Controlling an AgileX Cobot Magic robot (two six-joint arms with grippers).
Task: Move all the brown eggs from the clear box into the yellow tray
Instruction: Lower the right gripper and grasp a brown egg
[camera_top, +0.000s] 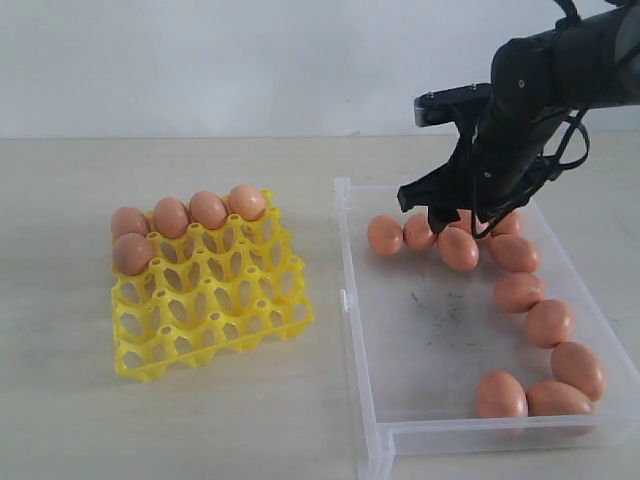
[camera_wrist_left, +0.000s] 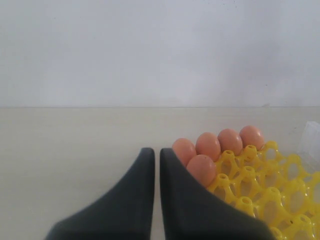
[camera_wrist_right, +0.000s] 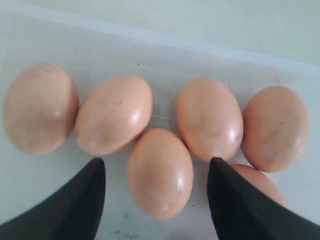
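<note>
**Open right gripper astride an egg in the box**

The eggs look light, rigid and smooth, but thin-shelled. By that look, a loose pinch would let one slip and a hard one would crack it. The safest hold seems to be across the short waist of the oval, on opposite sides, with just enough squeeze to lift.

The right gripper stands with its jaws about half open, low over the end of the box farthest from the exterior camera. In the right wrist view one egg lies lengthwise between the two fingers, with a gap on each side, so nothing is clamped. Four more eggs lie in a row just beyond it, the middle two touching it or nearly so. Another peeks out beside one finger. Closing here may nudge these neighbours.

In the exterior view about ten eggs lie in the box, strung along its far end and right wall. Five sit in the tray, four along the back row and one in the cell in front of the leftmost. The tray stands on the table, apart from the box and to its left.

The left gripper has its fingers together on nothing. It hangs well back from the tray.
</note>
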